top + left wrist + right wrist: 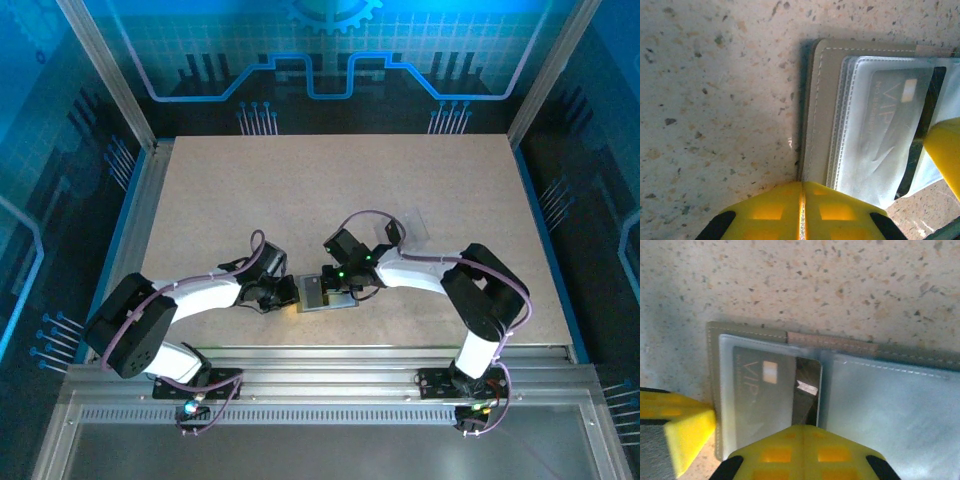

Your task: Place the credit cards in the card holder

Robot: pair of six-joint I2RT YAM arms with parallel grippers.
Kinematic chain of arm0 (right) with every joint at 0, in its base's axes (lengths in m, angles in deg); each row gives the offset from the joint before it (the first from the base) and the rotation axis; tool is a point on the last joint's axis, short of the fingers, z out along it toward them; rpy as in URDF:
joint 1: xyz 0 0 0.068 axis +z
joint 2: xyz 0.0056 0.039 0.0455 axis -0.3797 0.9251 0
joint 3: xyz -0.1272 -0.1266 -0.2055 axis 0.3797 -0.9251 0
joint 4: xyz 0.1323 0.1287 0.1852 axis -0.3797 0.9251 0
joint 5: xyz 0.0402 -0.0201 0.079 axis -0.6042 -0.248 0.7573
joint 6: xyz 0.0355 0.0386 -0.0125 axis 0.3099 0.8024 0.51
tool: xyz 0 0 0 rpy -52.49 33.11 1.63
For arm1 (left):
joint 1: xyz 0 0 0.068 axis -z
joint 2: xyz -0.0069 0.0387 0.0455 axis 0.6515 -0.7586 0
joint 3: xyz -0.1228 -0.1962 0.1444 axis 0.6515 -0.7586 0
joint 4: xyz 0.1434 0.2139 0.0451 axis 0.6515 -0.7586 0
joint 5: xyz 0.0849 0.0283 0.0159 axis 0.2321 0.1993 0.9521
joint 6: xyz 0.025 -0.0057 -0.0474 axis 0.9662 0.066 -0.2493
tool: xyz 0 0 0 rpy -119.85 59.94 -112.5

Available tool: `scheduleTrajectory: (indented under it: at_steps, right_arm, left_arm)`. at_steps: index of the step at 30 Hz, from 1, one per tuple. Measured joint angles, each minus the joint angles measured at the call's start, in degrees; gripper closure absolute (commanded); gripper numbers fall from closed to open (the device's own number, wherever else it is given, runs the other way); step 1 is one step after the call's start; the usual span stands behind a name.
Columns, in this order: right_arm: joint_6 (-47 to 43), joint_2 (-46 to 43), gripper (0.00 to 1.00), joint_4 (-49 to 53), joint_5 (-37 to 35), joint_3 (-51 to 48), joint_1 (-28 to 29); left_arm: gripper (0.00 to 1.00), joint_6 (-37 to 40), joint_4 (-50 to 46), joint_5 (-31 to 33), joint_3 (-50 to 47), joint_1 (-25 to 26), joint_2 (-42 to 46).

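Observation:
The card holder (318,295) lies open on the table between both grippers, with grey covers and clear sleeves inside. A black credit card (807,395) marked VIP sits most of the way in the left sleeve, one dark strip still bare. In the left wrist view the same credit card (927,110) shows through the plastic. My right gripper (807,427) is shut, its tips at the card's near edge. My left gripper (802,184) is shut too, its tips against the outer edge of the card holder (822,100). From above, left gripper (290,292) and right gripper (352,287) flank the holder.
The speckled tabletop (300,190) stretches far behind the holder. A faint clear plastic box (410,222) stands just behind the right arm. Metal rails (330,360) run along the near edge by the arm bases.

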Motion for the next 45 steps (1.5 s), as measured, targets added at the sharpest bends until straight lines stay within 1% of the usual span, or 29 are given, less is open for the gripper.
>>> scheduleTrajectory:
  at_steps: [6,14,17,19,21,23,27,33,40,45]
  right_arm:
    - [0.04,0.94,0.95,-0.35,0.81,0.11,-0.26]
    - [0.48,3.23,0.95,-1.79,2.93,1.95,0.0]
    - [0.39,3.28,0.87,-2.23,2.99,2.1,0.22]
    - [-0.24,2.97,0.79,-1.51,2.43,2.25,0.39]
    - [-1.53,1.66,0.72,1.31,0.31,2.82,0.59]
    - [-3.17,-0.2,0.67,4.46,-2.16,3.54,0.61]
    - [-7.17,-2.82,0.68,11.26,-7.67,6.73,0.07]
    - [-12.39,-0.98,0.69,17.97,-13.22,10.36,-0.44]
    - [-14.75,4.37,0.67,21.24,-16.72,11.78,-0.48]
    - [-15.26,6.29,0.67,21.59,-17.18,12.74,-0.55]
  left_arm:
    - [0.89,0.0,0.46,0.02,0.0,0.0,-0.33]
    - [0.89,-0.04,1.07,-0.28,-0.02,-0.07,-0.76]
    - [0.89,-0.04,1.49,-0.44,-0.17,-0.17,-0.85]
    - [0.89,-0.04,1.68,-0.44,-0.26,-0.17,-0.85]
    - [0.89,-0.04,1.97,-0.44,-0.31,-0.17,-0.87]
    - [0.89,-0.04,2.38,-0.44,-0.52,-0.17,-0.96]
    - [0.89,-0.04,3.91,-0.87,-0.63,-0.22,-1.53]
    - [0.89,-0.07,5.86,-1.51,-0.79,-0.22,-2.29]
    - [0.89,-0.04,6.21,-1.55,-0.94,-0.22,-2.29]
    - [0.89,-0.07,6.21,-1.55,-0.96,-0.22,-2.27]
